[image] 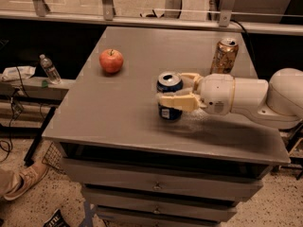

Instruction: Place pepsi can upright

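Note:
The pepsi can (169,85), dark blue with a silver top, stands upright on the grey table (118,112) near its middle. My gripper (176,91) reaches in from the right on a white arm. Its two cream fingers (177,101) sit on either side of the can, one in front and one behind, opening around it. The can's base rests on the tabletop.
A gold-brown can (224,56) stands upright at the back right, just behind my arm. A red apple (111,61) lies at the back left. A water bottle (49,69) stands on a low shelf left of the table. Drawers sit below the tabletop.

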`<act>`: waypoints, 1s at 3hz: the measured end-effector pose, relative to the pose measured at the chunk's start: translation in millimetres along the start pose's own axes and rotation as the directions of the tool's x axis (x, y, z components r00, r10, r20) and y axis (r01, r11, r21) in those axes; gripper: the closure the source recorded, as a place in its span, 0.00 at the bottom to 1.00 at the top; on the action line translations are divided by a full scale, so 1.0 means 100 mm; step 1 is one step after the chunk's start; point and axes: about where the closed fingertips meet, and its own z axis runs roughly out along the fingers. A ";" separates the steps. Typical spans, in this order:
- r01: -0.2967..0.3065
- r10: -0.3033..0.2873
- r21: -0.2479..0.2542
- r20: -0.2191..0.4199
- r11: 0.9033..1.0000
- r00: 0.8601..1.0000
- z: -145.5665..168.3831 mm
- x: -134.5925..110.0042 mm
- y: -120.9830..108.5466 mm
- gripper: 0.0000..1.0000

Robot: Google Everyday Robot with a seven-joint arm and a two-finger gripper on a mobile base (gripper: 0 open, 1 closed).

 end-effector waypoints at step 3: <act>0.003 -0.003 -0.008 0.000 1.000 1.000 0.04 -0.02 0.02 0.00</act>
